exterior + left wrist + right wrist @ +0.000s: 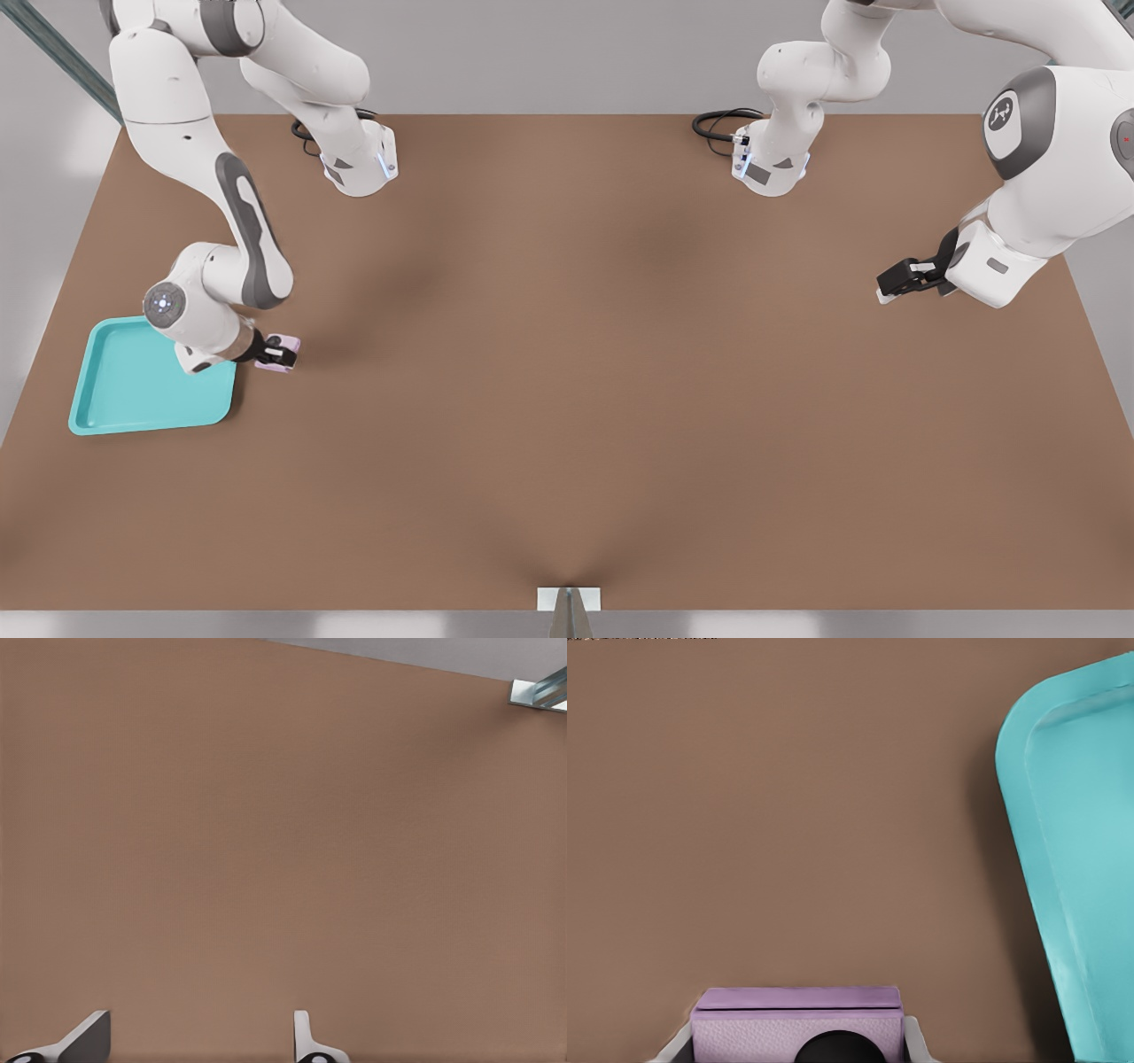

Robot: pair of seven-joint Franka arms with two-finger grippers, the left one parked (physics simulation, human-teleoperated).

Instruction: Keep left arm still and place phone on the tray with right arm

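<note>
The turquoise tray (pixel 133 390) lies near the table's edge at the front view's left, with nothing in it; its rounded corner and rim (pixel 1028 815) also show in the right wrist view. Just off the tray's right rim, my gripper (pixel 280 354) is shut on the pale lilac phone (pixel 283 342). In the right wrist view the phone (pixel 797 1014) sits between the two light fingertips (pixel 915 1041), one black lens showing, my gripper (pixel 796 1049) closed around it. The phone is beside the tray, not over it. I cannot tell whether it touches the table.
The parked arm (pixel 1036 177) hangs over the front view's right side, its black gripper (pixel 899 279) above the brown table (pixel 567 399). Both arm bases (pixel 359 164) (pixel 771 164) and black cables stand at the back edge. A small metal bracket (pixel 568 599) sits at the front edge.
</note>
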